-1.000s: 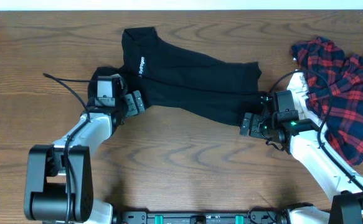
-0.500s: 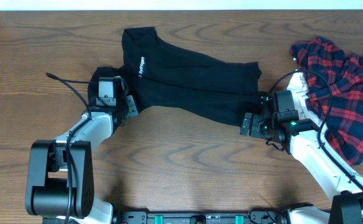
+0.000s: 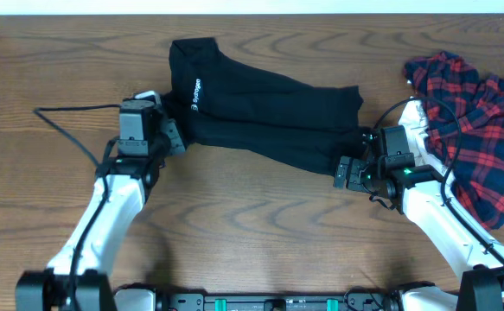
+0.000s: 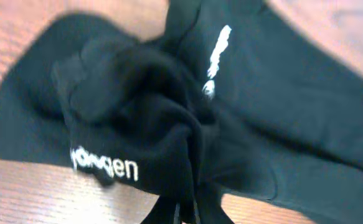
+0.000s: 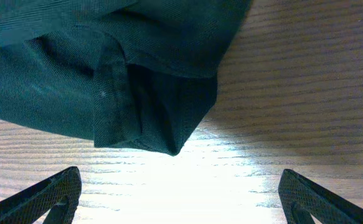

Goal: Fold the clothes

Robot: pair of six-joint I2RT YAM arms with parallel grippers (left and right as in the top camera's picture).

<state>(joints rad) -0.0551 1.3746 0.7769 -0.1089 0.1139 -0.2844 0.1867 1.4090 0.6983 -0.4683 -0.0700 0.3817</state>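
A black garment (image 3: 260, 112) with white lettering lies crumpled across the middle of the table. My left gripper (image 3: 175, 137) is at its lower left edge. In the left wrist view that gripper (image 4: 184, 213) is shut on a bunched fold of the black garment (image 4: 144, 106). My right gripper (image 3: 345, 171) rests at the garment's lower right corner. The right wrist view shows it (image 5: 181, 199) open, fingertips (image 5: 50, 196) spread wide on bare wood. The garment's hemmed corner (image 5: 162, 124) lies just ahead of them, untouched.
A red and blue plaid shirt (image 3: 476, 130) lies heaped at the right edge, beside my right arm. A black cable (image 3: 70, 110) trails left from the left wrist. Brown wood table (image 3: 252, 233) spreads in front of the garment.
My left gripper has shut on the garment's left edge, and the left arm has risen. The right arm has not moved.
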